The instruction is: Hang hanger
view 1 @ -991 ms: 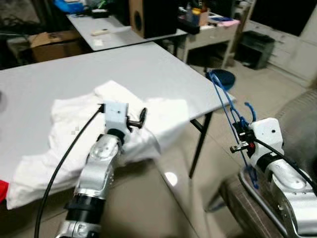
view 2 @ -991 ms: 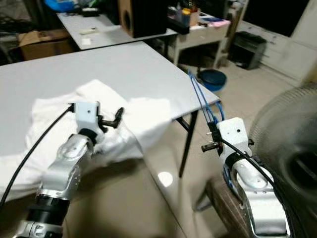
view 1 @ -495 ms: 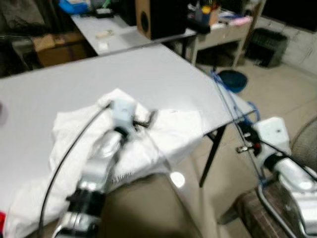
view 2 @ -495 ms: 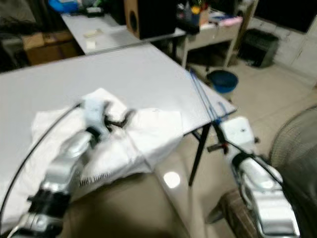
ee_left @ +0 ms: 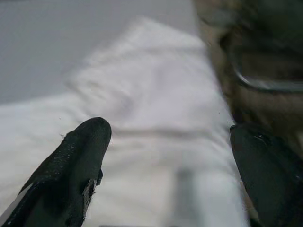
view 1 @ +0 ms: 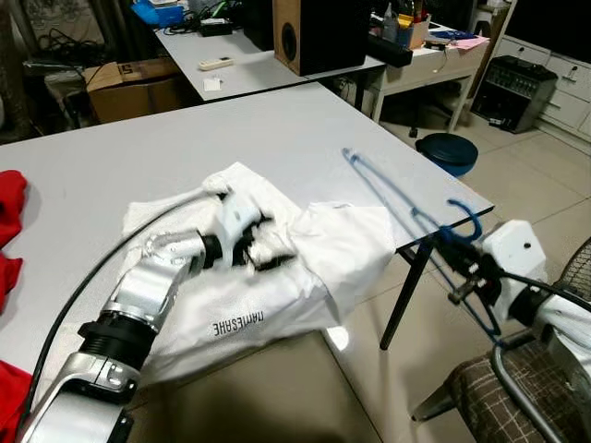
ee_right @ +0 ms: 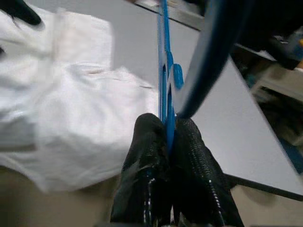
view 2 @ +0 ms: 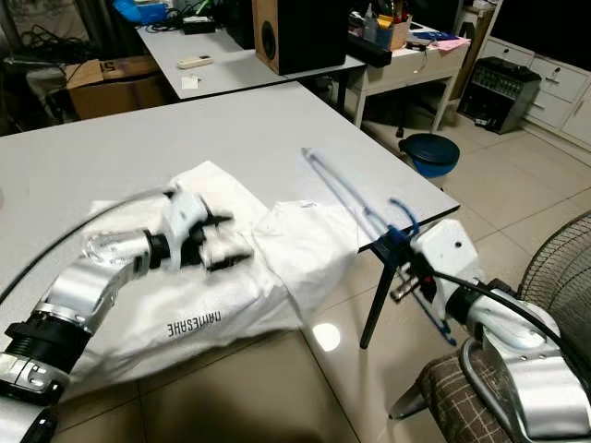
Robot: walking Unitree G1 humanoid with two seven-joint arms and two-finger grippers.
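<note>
A white shirt [view 1: 295,277] lies crumpled on the grey table [view 1: 185,138], hanging over its front edge. My left gripper [view 1: 262,247] rests low over the shirt's middle, open; in the left wrist view the gripper [ee_left: 170,137] has white cloth between its spread fingers [ee_left: 80,156]. My right gripper [view 1: 459,280] is off the table's right corner, shut on a blue hanger [view 1: 397,203]. The hanger slants up over the corner, its hook [view 1: 466,214] near the gripper. In the right wrist view the hanger [ee_right: 163,71] runs out from between the gripper's [ee_right: 166,128] pressed fingers.
Red cloth [view 1: 11,217] lies at the table's left edge. A second table [view 1: 249,69] with a speaker [view 1: 319,32] stands behind, with a cardboard box [view 1: 138,83] beside it. A blue bin [view 1: 446,152] sits on the floor to the right. A plaid chair [view 1: 489,397] and a fan [view 2: 563,277] are near my right arm.
The camera has shifted. My left gripper has turned and dropped onto the shirt. The right gripper has tilted the hanger so that it now leans over the table's corner.
</note>
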